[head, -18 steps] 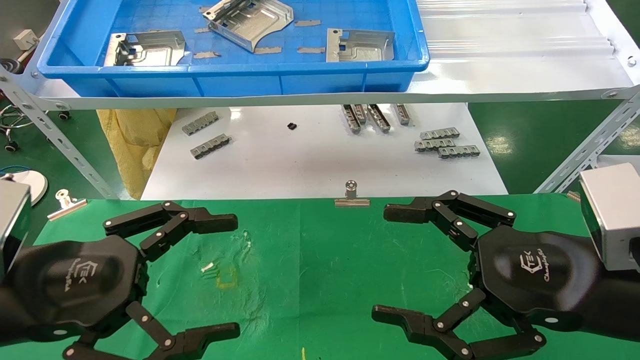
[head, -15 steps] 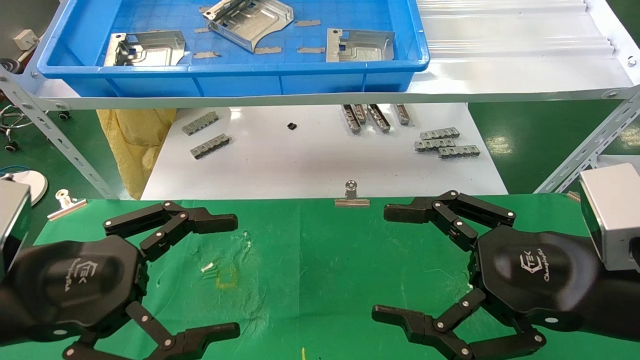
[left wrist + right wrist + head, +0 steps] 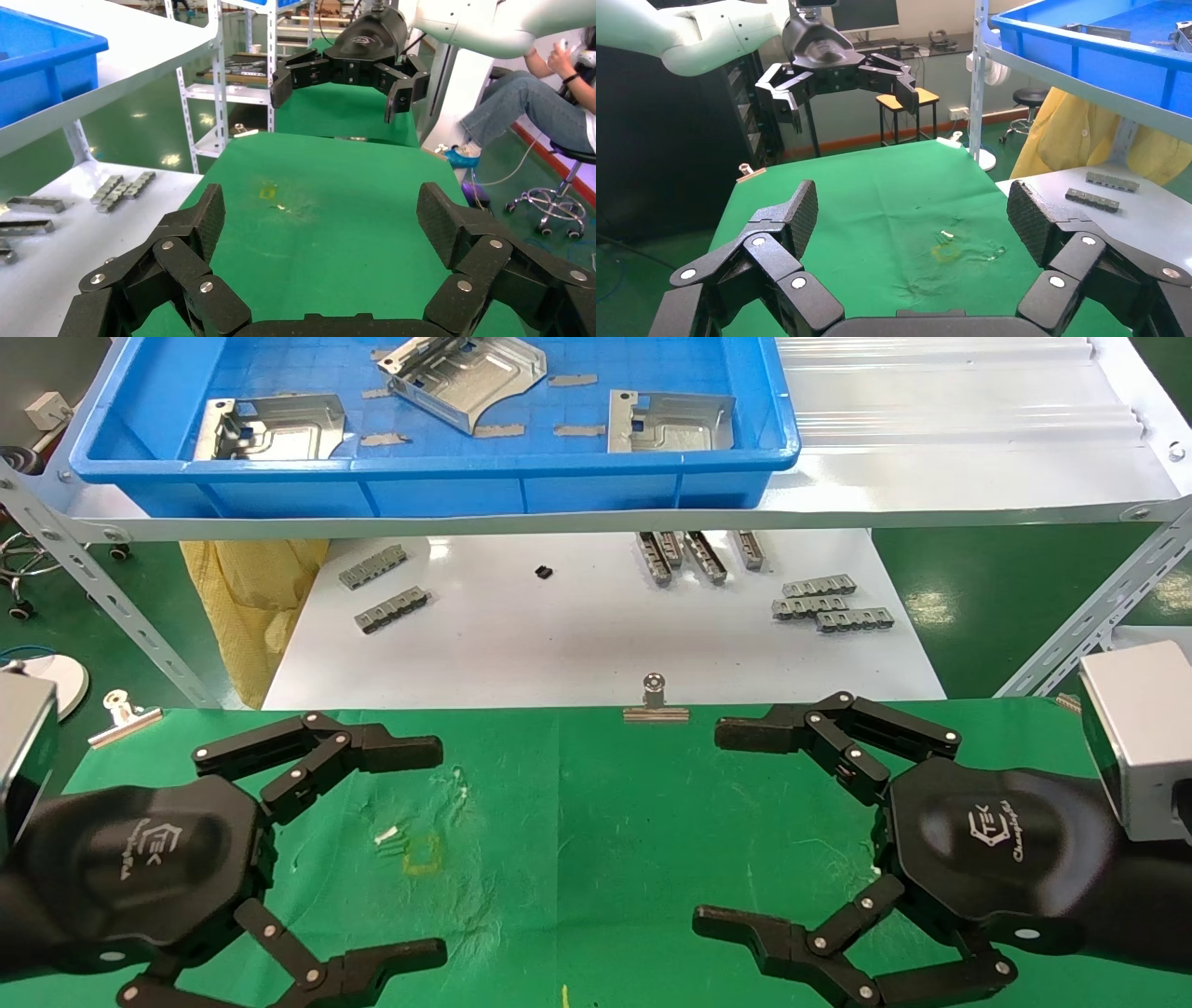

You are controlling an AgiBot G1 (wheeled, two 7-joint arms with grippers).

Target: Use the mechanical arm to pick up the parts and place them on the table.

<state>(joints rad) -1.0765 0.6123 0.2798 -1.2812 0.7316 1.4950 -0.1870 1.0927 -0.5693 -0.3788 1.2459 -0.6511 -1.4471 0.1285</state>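
Blue bin [image 3: 447, 491] at 12 o'clock holding three metal plates [image 3: 672, 423], left gripper [image 3: 396, 845] and right gripper [image 3: 740, 826] over green counter [image 3: 596, 840], jaws wide apart, empty

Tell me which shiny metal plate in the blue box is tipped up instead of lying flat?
The middle shiny silver sheet-metal plate at the blue plastic tray's far side. It sits crooked and tilted; the left plate and right plate lie flatter.

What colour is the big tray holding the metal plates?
Bright blue; the tray shows best in the head view.
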